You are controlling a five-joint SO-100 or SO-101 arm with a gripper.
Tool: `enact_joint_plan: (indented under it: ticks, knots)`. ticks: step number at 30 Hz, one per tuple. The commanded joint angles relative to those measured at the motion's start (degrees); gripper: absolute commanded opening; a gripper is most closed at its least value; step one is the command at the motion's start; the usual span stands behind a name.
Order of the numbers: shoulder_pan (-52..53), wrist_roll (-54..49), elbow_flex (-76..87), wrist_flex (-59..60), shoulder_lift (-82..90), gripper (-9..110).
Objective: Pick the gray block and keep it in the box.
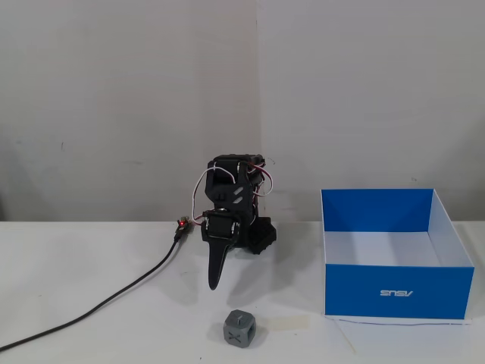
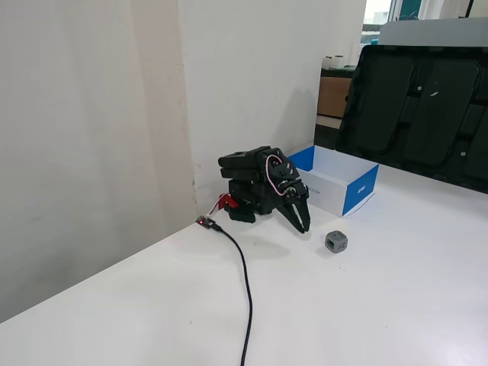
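White table (image 1: pixel 91 258) carries the folded arm, its gripper (image 1: pixel 214 282) pressed together, pointing down behind the gray block (image 1: pixel 240 327)

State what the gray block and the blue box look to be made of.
The gray block: likely matte plastic, perhaps 3D-printed, going by its dull, even gray surface, rounded corners and X-shaped recesses. The box: probably thin cardboard with a smooth printed finish, judging by its thin straight walls, flat blue outside, white inside and small white lettering.
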Motion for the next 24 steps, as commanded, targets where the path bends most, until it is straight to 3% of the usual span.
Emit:
enact_joint_plan:
  ticks: [1, 24]
  knots:
    - [0.18, -0.18, 0.35, 0.09, 6.77, 0]
    - [-0.88, 0.18, -2.72, 0.88, 6.59, 0]
